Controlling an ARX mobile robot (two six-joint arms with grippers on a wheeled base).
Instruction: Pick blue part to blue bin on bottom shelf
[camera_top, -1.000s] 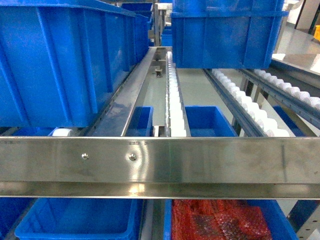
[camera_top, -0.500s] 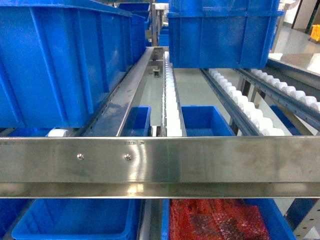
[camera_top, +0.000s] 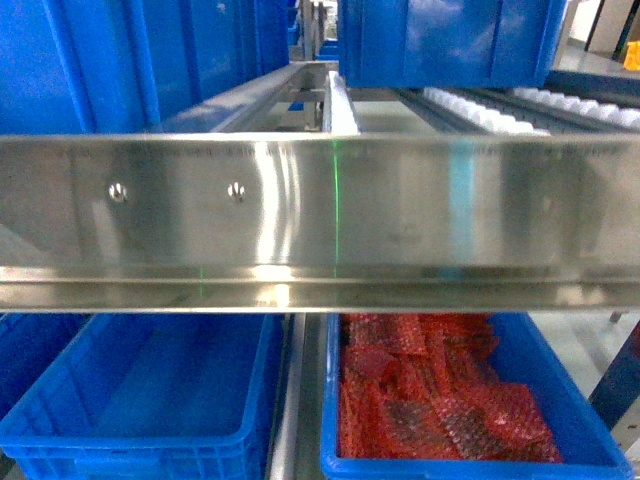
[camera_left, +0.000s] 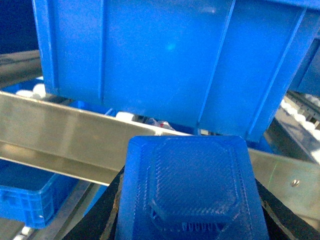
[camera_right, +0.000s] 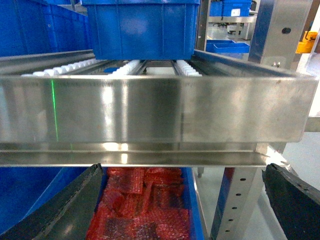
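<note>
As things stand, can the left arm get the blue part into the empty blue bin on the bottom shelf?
Probably not directly: the steel front rail crosses ahead of the held blue part, with the empty blue bin beneath it. The arm would likely have to dip under first.

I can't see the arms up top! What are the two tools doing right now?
Left tool: closed on the blue part.
Right tool: open, holding nothing.

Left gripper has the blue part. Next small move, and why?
Probably lower the left gripper below the steel rail: the blue part sits level with it, and the empty blue bin lies underneath, beside the bin of red material.
</note>
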